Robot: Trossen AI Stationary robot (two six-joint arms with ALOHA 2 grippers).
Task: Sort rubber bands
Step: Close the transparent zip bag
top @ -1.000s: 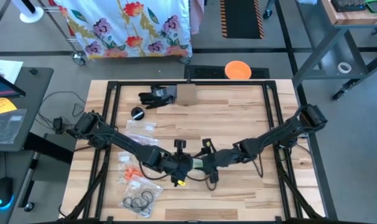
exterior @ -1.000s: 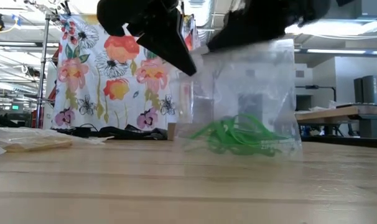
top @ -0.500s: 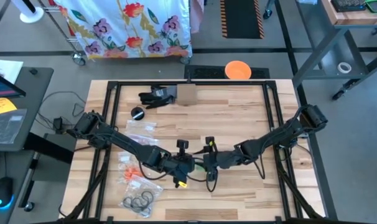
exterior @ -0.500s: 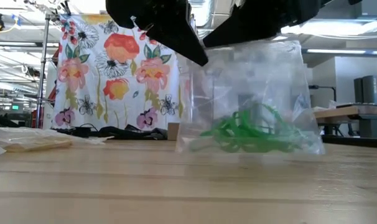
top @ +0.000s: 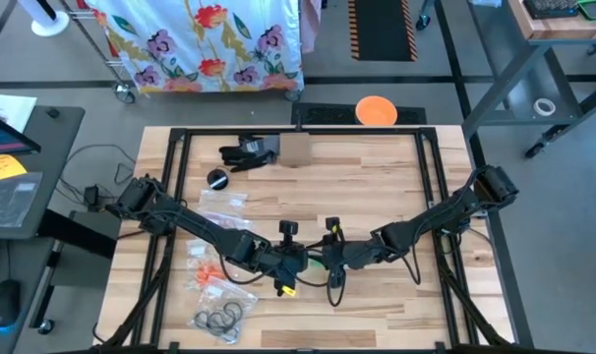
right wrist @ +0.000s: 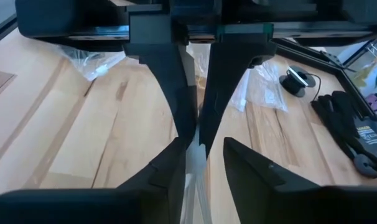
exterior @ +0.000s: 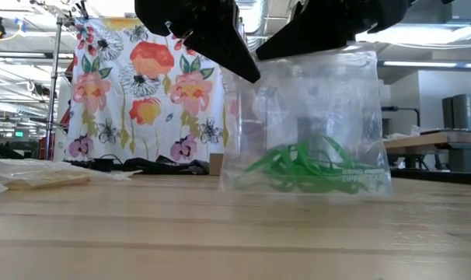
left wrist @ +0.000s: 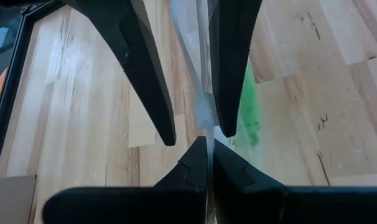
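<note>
**Both grippers at the rim of a clear bag holding green rubber bands**

In the low view we saw a clear plastic bag (exterior: 305,124) hanging upright right of frame centre, its bottom edge on the wooden table (exterior: 220,233). Faint pale print ran along its lower right corner, too small for us to read. Green rubber bands (exterior: 298,171), thin tangled loops, lay heaped at the bottom of the bag. The high view showed only a sliver of green between the two arms at lower centre.

The left gripper (left wrist: 208,163) was closed flat on the thin film of the bag's rim, its dark, wedge-shaped fingers meeting on it. The right gripper (right wrist: 201,152) sat facing it with its fingers partly apart around the same rim; we could not tell whether they pinched it.

Only the high view showed the other piles at lower left: orange rubber bands (top: 211,280) and dark rubber bands (top: 219,317), each on crinkled clear plastic. A black glove (right wrist: 353,130) with small illegible lettering showed best in the right wrist view.
</note>
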